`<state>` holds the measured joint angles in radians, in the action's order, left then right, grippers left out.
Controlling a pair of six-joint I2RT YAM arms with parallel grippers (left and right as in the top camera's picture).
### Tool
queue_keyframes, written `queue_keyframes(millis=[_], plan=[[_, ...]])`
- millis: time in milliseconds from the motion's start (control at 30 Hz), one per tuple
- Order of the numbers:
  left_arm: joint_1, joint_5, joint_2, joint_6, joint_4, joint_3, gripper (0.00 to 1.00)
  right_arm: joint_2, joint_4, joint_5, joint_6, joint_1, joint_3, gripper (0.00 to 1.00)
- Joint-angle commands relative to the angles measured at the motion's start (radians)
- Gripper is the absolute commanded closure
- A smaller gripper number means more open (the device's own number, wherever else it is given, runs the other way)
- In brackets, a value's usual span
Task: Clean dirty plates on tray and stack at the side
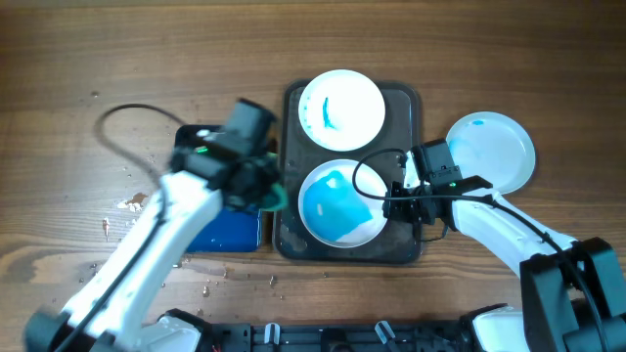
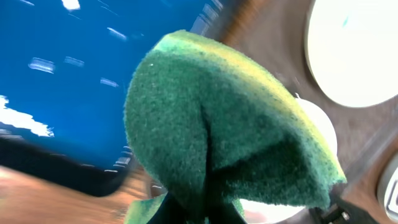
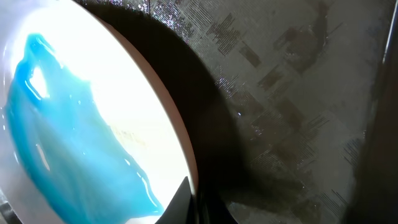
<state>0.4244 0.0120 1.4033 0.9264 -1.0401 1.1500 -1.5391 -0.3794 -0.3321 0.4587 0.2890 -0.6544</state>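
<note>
The tray (image 1: pixel 406 108) lies at the middle of the bench (image 1: pixel 98 59), slightly towards the right edge. Two of the plates sit on it: the far plate (image 1: pixel 340 108) fills the half nearer the far edge and carries thin blue streaks. The near plate (image 1: pixel 338 203) fills the half nearer the near edge and has a broad blue smear across its middle. The third plate (image 1: pixel 491 152) rests on the bare bench just beside the tray's right rim, with a faint blue patch near its far side.

The left gripper (image 1: pixel 266 194) hovers over the tray's left rim, its fingers clamped on a green sponge (image 2: pixel 217 124) that folds between them. Under that arm, towards the left edge, lies a small blue tray (image 1: pixel 220 230), touching or nearly touching the big tray.

The right gripper (image 1: pixel 396 202) is at the right rim of the near plate. In the right wrist view the rim (image 3: pixel 180 143) stands raised above the tray floor (image 3: pixel 298 112) with shadow beneath. One finger tip (image 3: pixel 181 198) lies against the rim, so the fingers appear closed on it, though the second finger is hidden.
</note>
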Motion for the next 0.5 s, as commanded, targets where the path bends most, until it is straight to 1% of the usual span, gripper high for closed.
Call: queue_keyframes(millis=[0,67,100,133,167,233,300,333,367,400,467], plan=[[-0.168,-0.145,-0.043,-0.214,-0.037,-0.02,0.96,-0.015,0.001,0.013,-0.014,-0.004,0.011,0.96],[-0.225,-0.144,-0.012,-0.293,0.016,-0.09,0.96,-0.015,0.001,0.013,-0.014,-0.004,0.011,0.96],[-0.246,-0.144,0.012,-0.318,0.069,-0.146,0.96,-0.015,0.001,0.013,-0.014,-0.004,0.011,0.96],[-0.262,-0.144,0.044,-0.336,0.136,-0.201,0.96,-0.015,0.001,0.013,-0.014,-0.004,0.011,0.96],[-0.282,-0.143,0.099,-0.345,0.211,-0.257,0.93,-0.015,0.001,0.013,-0.014,-0.004,0.011,0.96],[-0.289,-0.141,0.145,-0.343,0.23,-0.266,0.92,-0.015,0.001,0.013,-0.015,-0.004,0.011,0.96],[-0.291,-0.104,0.13,-0.343,0.223,-0.256,0.62,-0.013,-0.007,0.011,-0.042,-0.004,0.001,0.96],[-0.299,-0.079,0.097,-0.343,0.19,-0.234,0.23,0.002,-0.063,0.011,-0.072,-0.004,-0.04,0.96],[-0.306,-0.074,0.07,-0.343,0.166,-0.219,0.1,0.02,-0.105,0.023,-0.079,-0.004,-0.073,0.96],[-0.317,-0.072,0.039,-0.343,0.14,-0.202,0.0,0.042,-0.141,0.025,-0.097,-0.004,-0.11,0.95],[-0.361,-0.065,-0.058,-0.344,0.075,-0.158,0.0,0.09,-0.241,0.025,-0.16,-0.004,-0.214,0.96]])
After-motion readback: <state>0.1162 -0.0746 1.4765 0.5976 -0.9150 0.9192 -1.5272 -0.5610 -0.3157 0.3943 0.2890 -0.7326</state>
